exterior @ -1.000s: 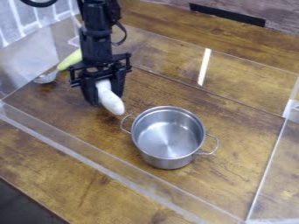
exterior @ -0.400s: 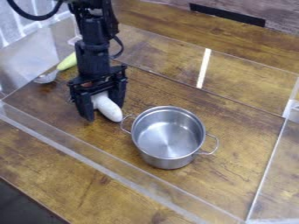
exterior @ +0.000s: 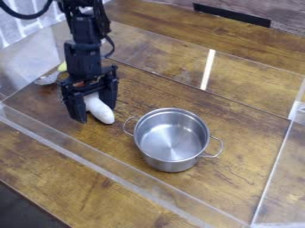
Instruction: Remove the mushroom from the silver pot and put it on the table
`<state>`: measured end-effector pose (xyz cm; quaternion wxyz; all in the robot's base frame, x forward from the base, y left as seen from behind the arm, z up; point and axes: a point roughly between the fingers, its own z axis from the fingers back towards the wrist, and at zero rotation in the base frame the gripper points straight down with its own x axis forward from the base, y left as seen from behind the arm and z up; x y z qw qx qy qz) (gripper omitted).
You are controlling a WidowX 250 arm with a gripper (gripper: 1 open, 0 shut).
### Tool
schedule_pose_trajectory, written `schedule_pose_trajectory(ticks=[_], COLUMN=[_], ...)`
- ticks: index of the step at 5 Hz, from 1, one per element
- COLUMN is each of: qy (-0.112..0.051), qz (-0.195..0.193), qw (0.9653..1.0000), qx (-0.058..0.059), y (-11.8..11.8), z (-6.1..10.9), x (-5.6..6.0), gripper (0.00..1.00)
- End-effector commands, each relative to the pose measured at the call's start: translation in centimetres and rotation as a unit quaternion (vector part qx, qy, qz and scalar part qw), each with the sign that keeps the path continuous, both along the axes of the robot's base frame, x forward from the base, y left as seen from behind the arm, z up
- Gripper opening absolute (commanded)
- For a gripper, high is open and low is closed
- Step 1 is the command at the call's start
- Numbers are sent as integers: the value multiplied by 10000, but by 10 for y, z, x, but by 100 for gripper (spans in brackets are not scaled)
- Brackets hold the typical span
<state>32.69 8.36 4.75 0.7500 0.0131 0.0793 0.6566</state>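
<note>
You can't really see the mushroom's cap since the gripper blocks it, the arm runs off the top edge, and the yellow-green toy behind is mostly hidden.

Arm: black throughout, slim boxy segments stacked above the table, left of the silver pot. Dark cable loops off its upper part. Gripper: black crossbar, two flat black fingers, matte finish. No markings legible.
</note>
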Motion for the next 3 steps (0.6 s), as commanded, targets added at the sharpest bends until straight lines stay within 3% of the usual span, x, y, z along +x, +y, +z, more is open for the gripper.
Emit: schedule_pose_trajectory(ticks=[1, 2, 3], qy=[-615, -813, -1133], qz=[376, 111, -221], qw=[9973, 9966, 9932], qx=[127, 83, 148], y=[16, 24, 26], z=[51, 81, 114], x=[7, 9, 11], gripper=[100, 100, 100])
